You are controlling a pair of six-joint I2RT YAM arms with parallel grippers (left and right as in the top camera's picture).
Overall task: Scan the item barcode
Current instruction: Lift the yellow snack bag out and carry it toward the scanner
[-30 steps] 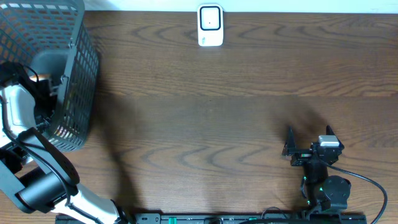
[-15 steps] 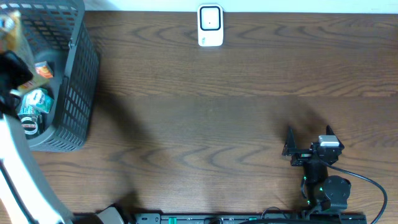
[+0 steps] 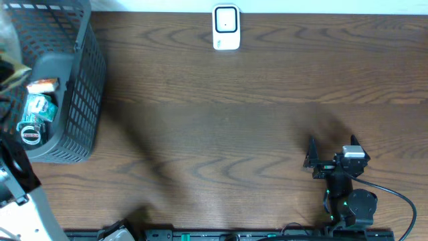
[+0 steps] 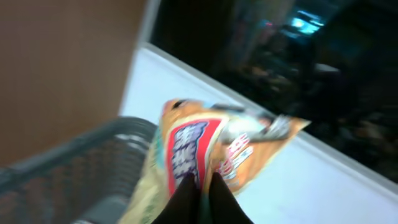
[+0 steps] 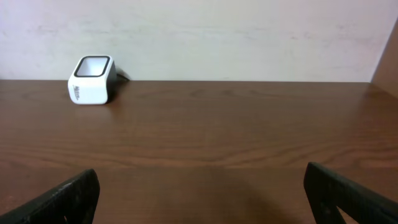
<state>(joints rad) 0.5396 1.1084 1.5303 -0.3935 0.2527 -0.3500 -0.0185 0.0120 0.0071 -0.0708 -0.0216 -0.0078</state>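
My left gripper (image 4: 202, 183) is shut on a snack bag (image 4: 208, 137), orange and yellow with red and blue print. The black fingers pinch the bag's lower edge. The bag hangs above the rim of the grey mesh basket (image 4: 87, 165), and the view is blurred by motion. From overhead the basket (image 3: 87, 73) stands at the far left of the table. The white barcode scanner (image 3: 226, 28) stands at the table's back edge, near the middle, and shows at the far left in the right wrist view (image 5: 91, 79). My right gripper (image 3: 332, 148) stands open and empty at the front right.
Inside the basket lie an orange packet (image 3: 43, 85), a green packet (image 3: 37, 106) and a black-topped can (image 3: 30, 134). My white left arm (image 3: 17, 194) rises along the left edge. A pale wall runs behind the table.
My left arm has lifted out of the basket with the snack bag, uncovering the items left inside. The right arm has not moved.
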